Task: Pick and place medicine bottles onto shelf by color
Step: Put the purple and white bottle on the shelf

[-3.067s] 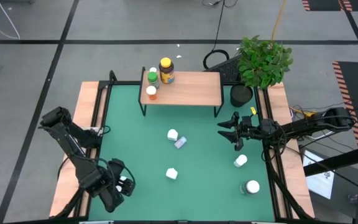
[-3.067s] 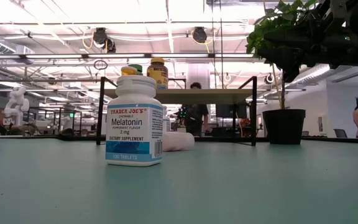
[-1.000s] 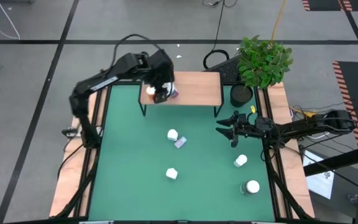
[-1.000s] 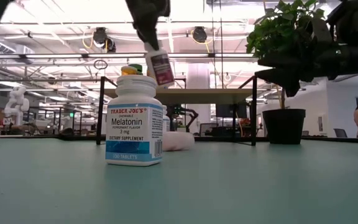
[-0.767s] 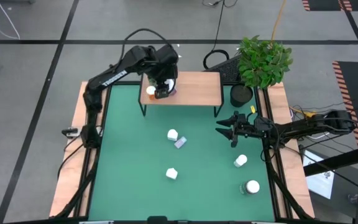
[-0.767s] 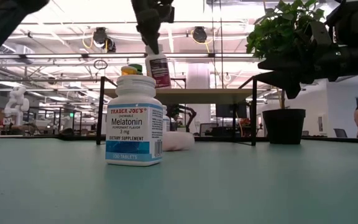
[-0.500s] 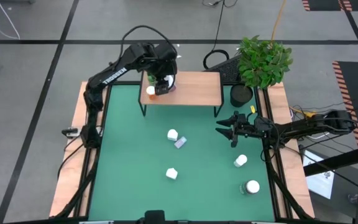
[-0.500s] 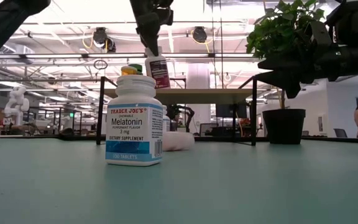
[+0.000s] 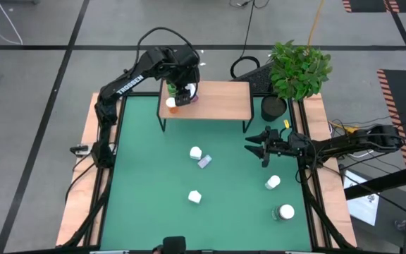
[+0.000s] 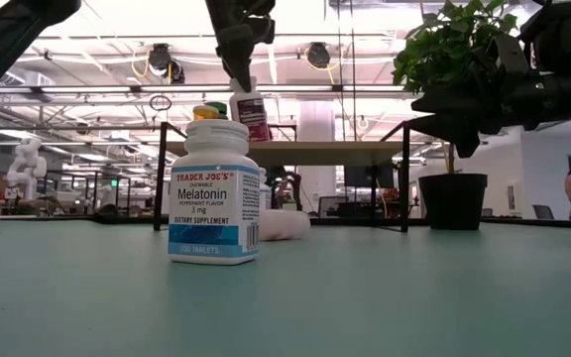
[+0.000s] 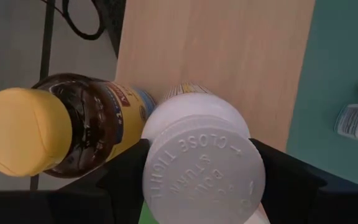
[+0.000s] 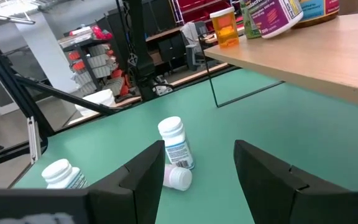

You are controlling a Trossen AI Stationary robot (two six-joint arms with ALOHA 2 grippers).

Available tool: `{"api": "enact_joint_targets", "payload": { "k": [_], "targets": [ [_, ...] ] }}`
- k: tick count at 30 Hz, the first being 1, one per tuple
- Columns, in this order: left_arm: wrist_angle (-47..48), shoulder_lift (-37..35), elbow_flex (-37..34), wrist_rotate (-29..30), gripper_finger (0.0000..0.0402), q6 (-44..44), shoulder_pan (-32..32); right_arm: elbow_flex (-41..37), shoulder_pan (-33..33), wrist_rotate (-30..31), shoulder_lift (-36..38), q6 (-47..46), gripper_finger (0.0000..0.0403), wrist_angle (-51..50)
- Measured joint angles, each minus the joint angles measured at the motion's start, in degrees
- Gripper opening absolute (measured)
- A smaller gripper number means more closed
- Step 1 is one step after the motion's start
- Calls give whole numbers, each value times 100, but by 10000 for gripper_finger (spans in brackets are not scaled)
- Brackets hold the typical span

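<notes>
Left claw [image 11: 204, 180] clamped on white-capped bottle [image 11: 202, 167] over shelf [image 9: 217, 101]; right claw [image 12: 197, 168] apart.

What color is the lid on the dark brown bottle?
Yellow. The amber bottle's lid shows best in the left wrist view.

The shelf [image 9: 220, 101] stands at the mat's [image 9: 146, 183] far edge, bottles [image 9: 173, 99] clustered at its left end. Five more bottles [image 9: 195, 152] lie scattered on the mat in front. A potted plant [image 9: 298, 69] sits right of the shelf.
</notes>
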State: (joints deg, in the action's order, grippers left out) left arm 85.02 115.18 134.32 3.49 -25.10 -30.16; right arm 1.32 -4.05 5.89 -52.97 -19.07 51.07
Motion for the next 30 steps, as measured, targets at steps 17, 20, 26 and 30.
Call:
{"api": "enact_joint_targets", "payload": {
  "k": [17, 20, 26, 30],
  "targets": [
    [45, 0, -2, 43, 272, 103, 25, 0, 0, -2, 0, -1, 187, -22],
    [42, 0, -4, 113, 296, 128, 23, 0, 0, -1, 0, -3, 187, -17],
    [-14, 0, -4, 220, 337, 190, 25, 0, 0, -1, 0, -41, 187, 7],
    [-143, 0, -7, 412, 335, 315, 25, 0, 0, -2, 2, -69, 187, 55]
  ]
}}
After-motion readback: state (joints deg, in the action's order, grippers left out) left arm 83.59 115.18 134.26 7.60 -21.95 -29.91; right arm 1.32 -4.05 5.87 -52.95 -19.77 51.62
